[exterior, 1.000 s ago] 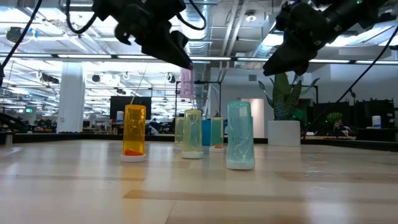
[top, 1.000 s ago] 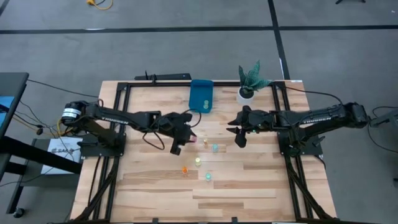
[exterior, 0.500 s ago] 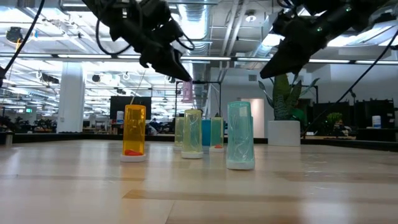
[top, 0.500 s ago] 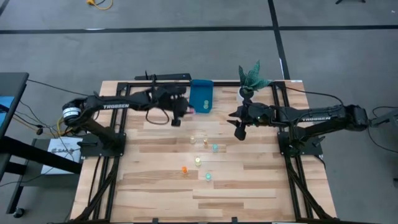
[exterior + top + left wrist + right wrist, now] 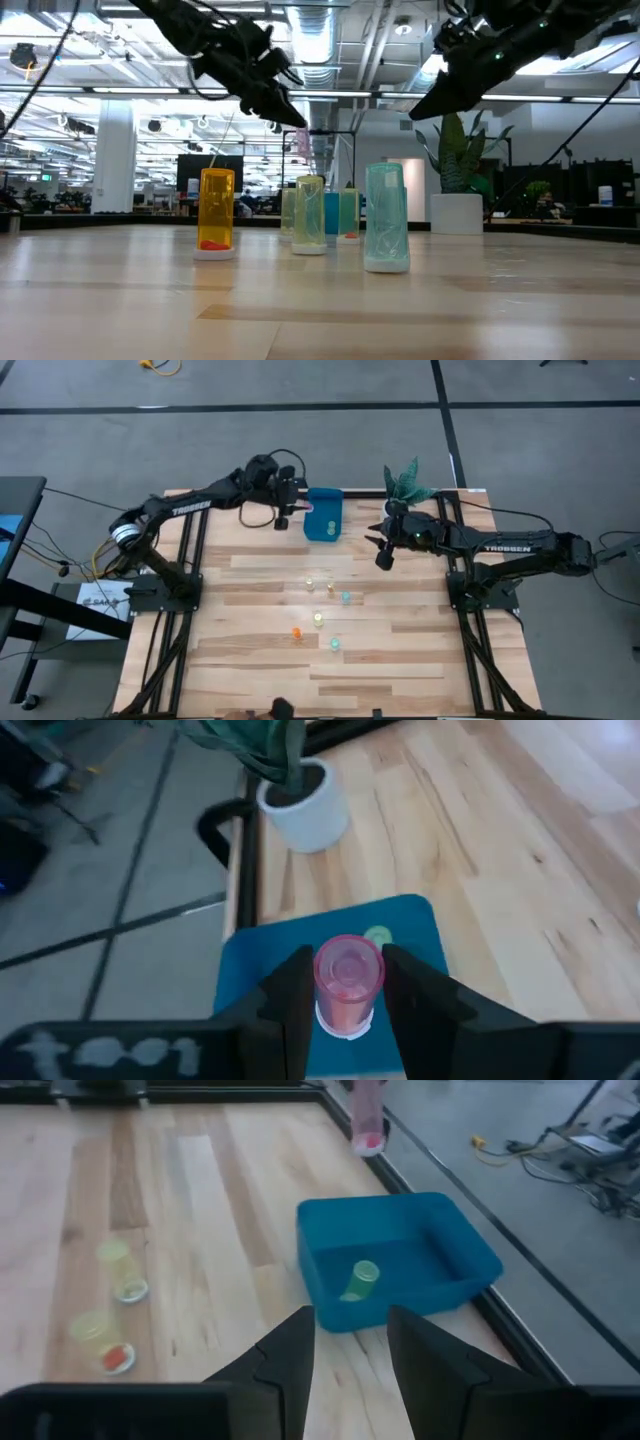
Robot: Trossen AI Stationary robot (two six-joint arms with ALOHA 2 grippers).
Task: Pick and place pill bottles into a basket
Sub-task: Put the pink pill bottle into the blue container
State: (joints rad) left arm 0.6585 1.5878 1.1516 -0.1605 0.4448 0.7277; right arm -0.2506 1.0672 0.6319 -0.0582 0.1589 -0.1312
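Left gripper: its two dark fingers are clamped on a pink pill bottle, held upright between them directly above the blue basket. In the high view this gripper sits in the upper centre of the frame, at the left edge of the basket, with the left arm reaching in from the left side of the table.

Right gripper: the fingers stand apart with nothing between them, pointing toward the basket. In the high view it hovers right of centre, just right of the basket and below the potted plant.

Basket contents: a pale green pill bottle lies tilted on the basket floor, toward the centre of the right wrist frame.

Remaining bottles: in the high view a loose cluster stands below the basket at the centre of the frame, comprising a pale yellow bottle, a teal bottle, an orange bottle and a green bottle. In the low view the orange bottle and a clear green bottle stand upright, the orange one left of centre and the green one near the centre of the frame.
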